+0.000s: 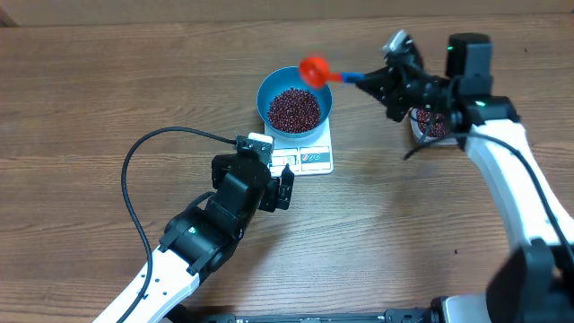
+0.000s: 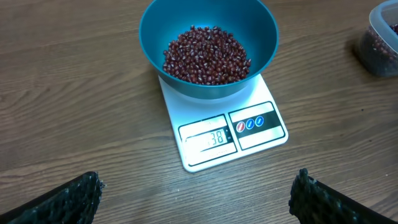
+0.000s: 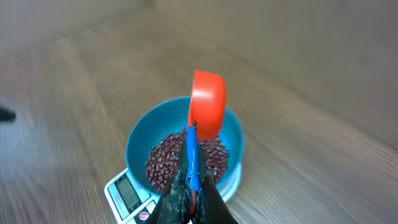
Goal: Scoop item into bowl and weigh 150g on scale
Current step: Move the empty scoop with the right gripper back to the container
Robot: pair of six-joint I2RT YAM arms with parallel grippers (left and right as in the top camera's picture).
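Note:
The blue bowl (image 1: 295, 106) stands on the white scale (image 1: 313, 159) and holds a heap of dark red beans (image 1: 294, 108). My right gripper (image 1: 370, 82) is shut on the blue handle of an orange scoop (image 1: 314, 70), whose cup hangs tipped on its side over the bowl's far-right rim. In the right wrist view the scoop (image 3: 207, 102) is above the beans (image 3: 165, 162) in the bowl (image 3: 140, 140), with the gripper (image 3: 193, 198) clamped on its handle. My left gripper (image 1: 277, 182) is open just in front of the scale (image 2: 249, 146), its fingertips (image 2: 84, 193) spread wide over bare wood.
A clear tub (image 1: 431, 125) of beans sits right of the scale, partly hidden under my right arm; its edge (image 2: 380, 40) shows in the left wrist view. A black cable (image 1: 134, 193) loops over the table on the left.

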